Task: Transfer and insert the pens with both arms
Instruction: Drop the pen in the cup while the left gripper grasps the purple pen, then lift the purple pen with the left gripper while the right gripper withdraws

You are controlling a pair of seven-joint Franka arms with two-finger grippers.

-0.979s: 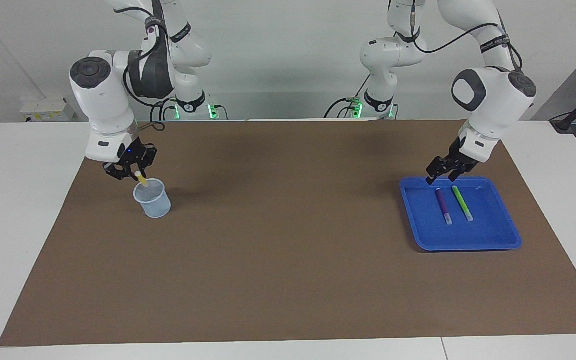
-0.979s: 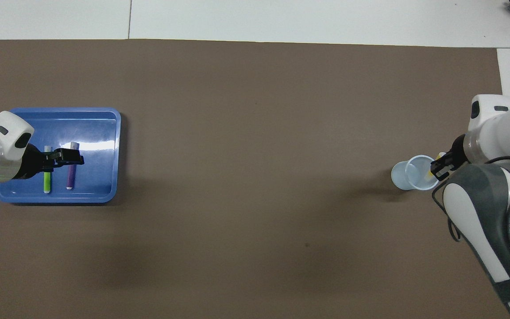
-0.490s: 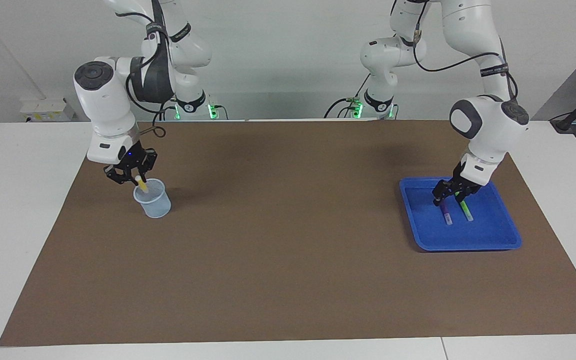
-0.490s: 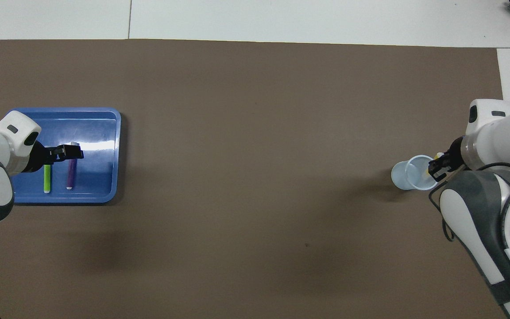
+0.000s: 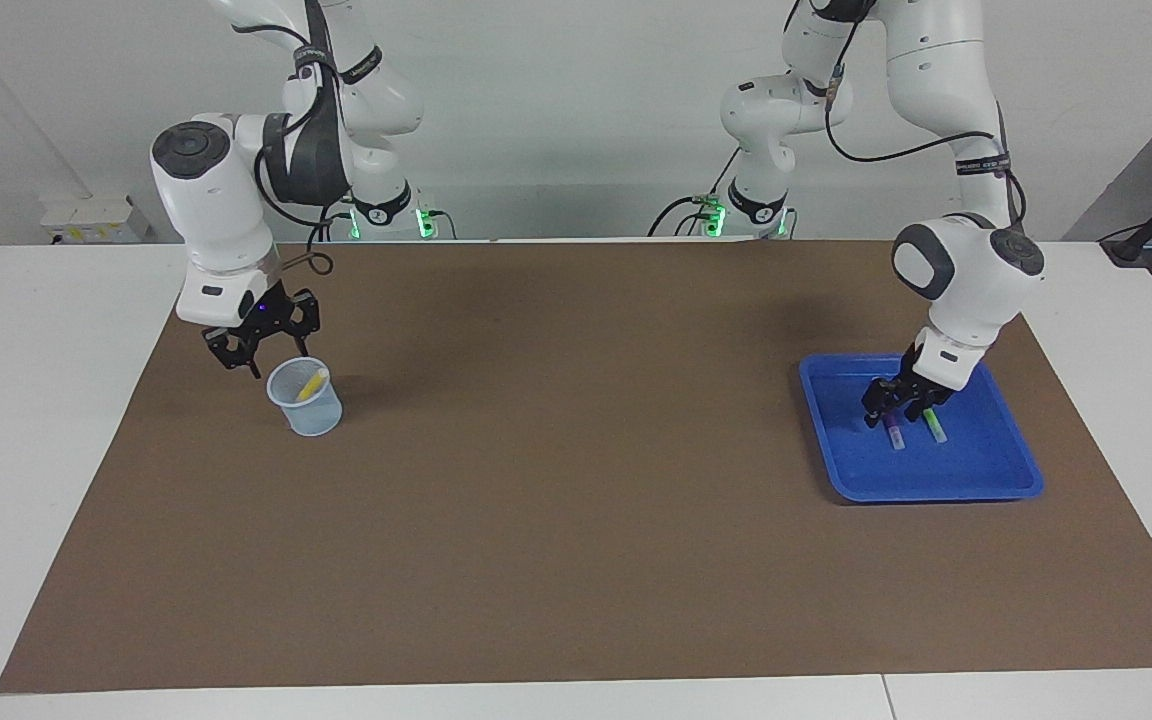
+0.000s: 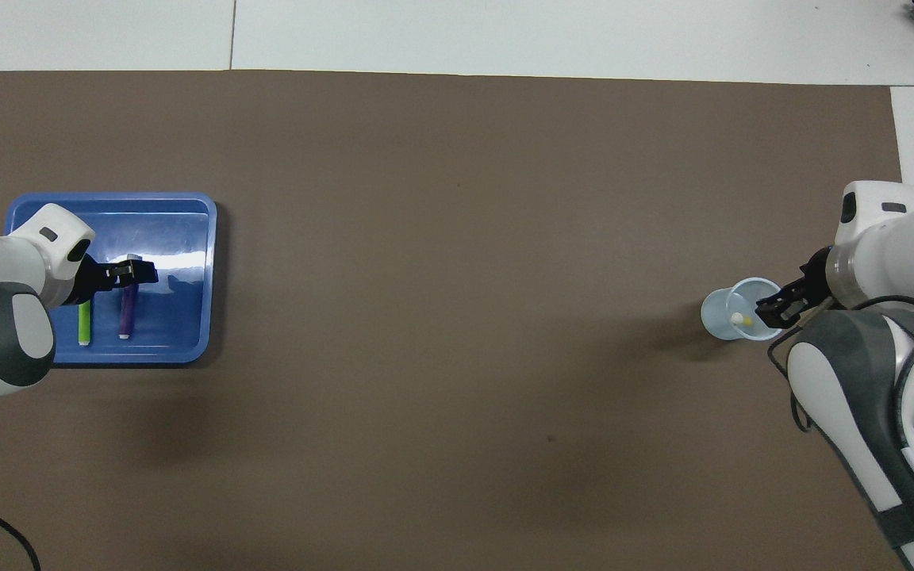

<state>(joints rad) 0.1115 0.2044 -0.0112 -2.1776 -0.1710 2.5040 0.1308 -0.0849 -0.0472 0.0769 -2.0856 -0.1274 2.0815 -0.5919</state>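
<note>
— Yellow marker pen (image 5: 312,383): where is it sitting, relative to the right gripper (image 5: 254,352)?

— It is leaning inside the pale blue plastic cup (image 5: 306,405), toward the right arm's end of the brown mat (image 5: 576,520). The right gripper is hanging just beside the cup's rim, fingers spread and carrying nothing, clear of the pen.

— And the left gripper (image 5: 893,408)?

— It is reaching down into the blue tray (image 5: 936,482), toward the left arm's end of the table. Its fingers are standing apart over the end of the purple pen (image 5: 895,434) farther from the robots. Whether they are touching it, I cannot tell. The bright green pen (image 5: 934,427) is lying just beside the purple one, parallel to it and apart from it.

— Counts?

— Pens: three, with one in the cup and two in the tray. Cups: one. Trays: one. Arms: two, and both are working low.

— Is either view adding anything?

— The overhead view is showing more of both tray pens' length, while the facing view is losing their nearer ends under the left gripper. Overhead, the right gripper is overlapping the cup's rim. The facing view is placing it beside the cup instead. The yellow pen's slant is reading clearly only in the facing view.
</note>
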